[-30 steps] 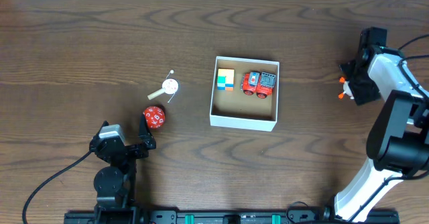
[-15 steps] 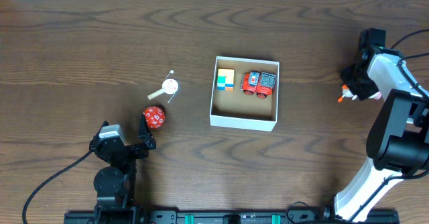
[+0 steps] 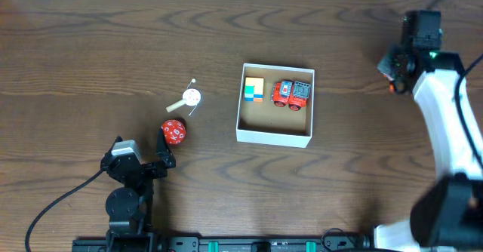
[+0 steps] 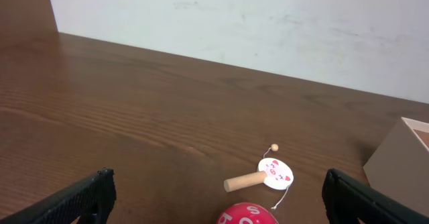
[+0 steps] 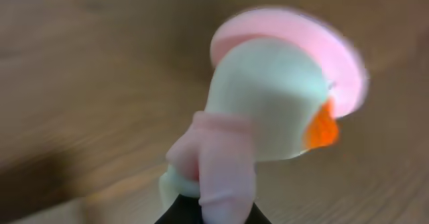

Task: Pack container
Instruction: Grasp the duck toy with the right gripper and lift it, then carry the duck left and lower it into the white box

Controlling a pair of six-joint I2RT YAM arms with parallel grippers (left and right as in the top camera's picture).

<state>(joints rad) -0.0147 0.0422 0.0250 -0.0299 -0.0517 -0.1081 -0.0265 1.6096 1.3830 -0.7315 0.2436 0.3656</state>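
The container (image 3: 273, 138), a white-walled box with a tan inside, stands mid-table and holds a coloured block (image 3: 253, 89) and a red toy truck (image 3: 291, 93). At the far right my right gripper (image 3: 394, 68) is shut on a small white duck-like figure with a pink hat and an orange beak (image 5: 281, 110). That figure fills the right wrist view, which is blurred, with the black jaws of the right gripper (image 5: 213, 214) pinching its base above the table. My left gripper (image 3: 142, 143) stands open at the front left, just before a red lettered ball (image 3: 173, 131) (image 4: 246, 214).
A small paddle toy with a pig face and a beaded string (image 3: 190, 97) (image 4: 268, 176) lies beyond the red ball. The container's corner (image 4: 402, 157) shows at the right edge of the left wrist view. A white wall rises behind the table.
My right gripper has shut on the duck figure and carried it off the table, toward the far edge. The left arm has not moved.
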